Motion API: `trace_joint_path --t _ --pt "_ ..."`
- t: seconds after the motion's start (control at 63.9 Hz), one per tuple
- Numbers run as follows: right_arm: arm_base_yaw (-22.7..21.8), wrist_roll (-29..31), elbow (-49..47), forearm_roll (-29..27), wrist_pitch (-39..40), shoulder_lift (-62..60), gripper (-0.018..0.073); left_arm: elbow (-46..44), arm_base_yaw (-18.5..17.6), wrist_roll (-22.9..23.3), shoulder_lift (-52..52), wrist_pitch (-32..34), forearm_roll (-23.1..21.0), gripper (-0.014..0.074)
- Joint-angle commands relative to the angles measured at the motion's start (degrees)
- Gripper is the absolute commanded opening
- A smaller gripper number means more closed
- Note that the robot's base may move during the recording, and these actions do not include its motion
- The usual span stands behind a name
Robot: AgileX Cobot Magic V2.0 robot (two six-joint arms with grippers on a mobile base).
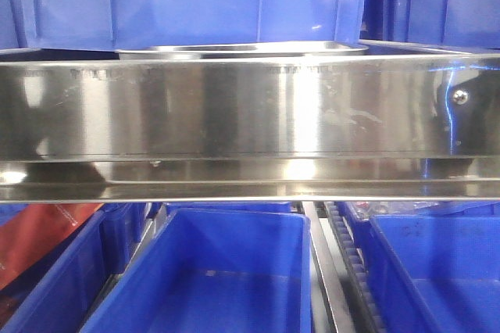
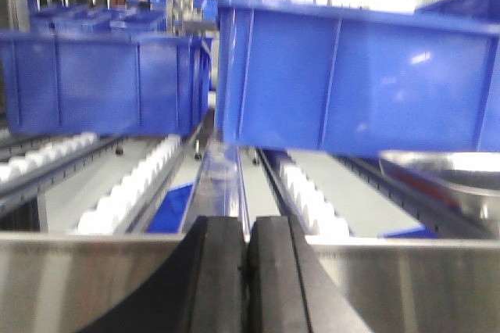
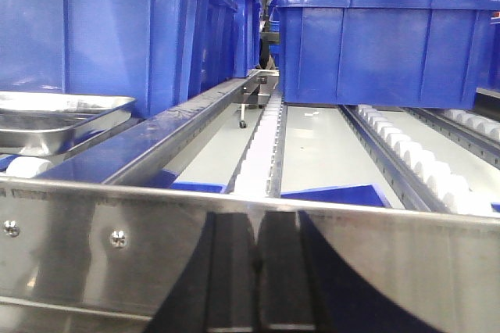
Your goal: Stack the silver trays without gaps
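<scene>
The left gripper and the right gripper are both sitting closed, while the steel shelf band is hiding all but the rim of the silver tray.

A silver tray of shiny stainless steel, shallow, with a thin flat out-turned rim and rounded corners, sits level and open side up on the upper shelf, close behind its front edge and about midway along it. From the front only its rim and a strip of wall show. The wrist views show its empty, mirror-bright inside; whether it is one tray or several nested cannot be told.
</scene>
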State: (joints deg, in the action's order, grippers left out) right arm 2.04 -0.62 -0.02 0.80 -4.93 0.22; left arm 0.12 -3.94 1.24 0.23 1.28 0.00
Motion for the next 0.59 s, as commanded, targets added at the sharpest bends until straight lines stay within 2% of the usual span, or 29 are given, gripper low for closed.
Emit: trace_joint_path --t 0.0,0.172,0.25,0.376,0.485,0.579 --pt "-0.29 0.18 0.02 0.16 0.65 -0.22 -0.0080 -0.12 -0.30 0.31 -0.23 1.51 0.47 -0.0008" --pt "-0.29 0.18 0.02 0.16 0.76 -0.22 -0.0080 -0.12 -0.30 0.31 -0.23 2.37 0.35 -0.0008" --pt "-0.29 0.18 0.02 0.16 2.38 -0.22 -0.0080 -0.12 -0.30 0.43 -0.23 5.92 0.00 -0.0008" --pt "-0.29 0.18 0.02 0.16 13.05 -0.22 -0.0080 -0.12 -0.30 0.69 -0.23 12.87 -1.27 -0.0008" --pt "-0.29 0.18 0.02 0.16 23.52 -0.22 -0.0080 -1.36 -0.30 0.92 -0.23 12.71 -1.37 -0.0008" --pt "-0.29 0.18 0.02 0.16 34.82 -0.22 -0.0080 -4.49 -0.30 0.92 -0.23 9.63 -4.39 -0.0008"
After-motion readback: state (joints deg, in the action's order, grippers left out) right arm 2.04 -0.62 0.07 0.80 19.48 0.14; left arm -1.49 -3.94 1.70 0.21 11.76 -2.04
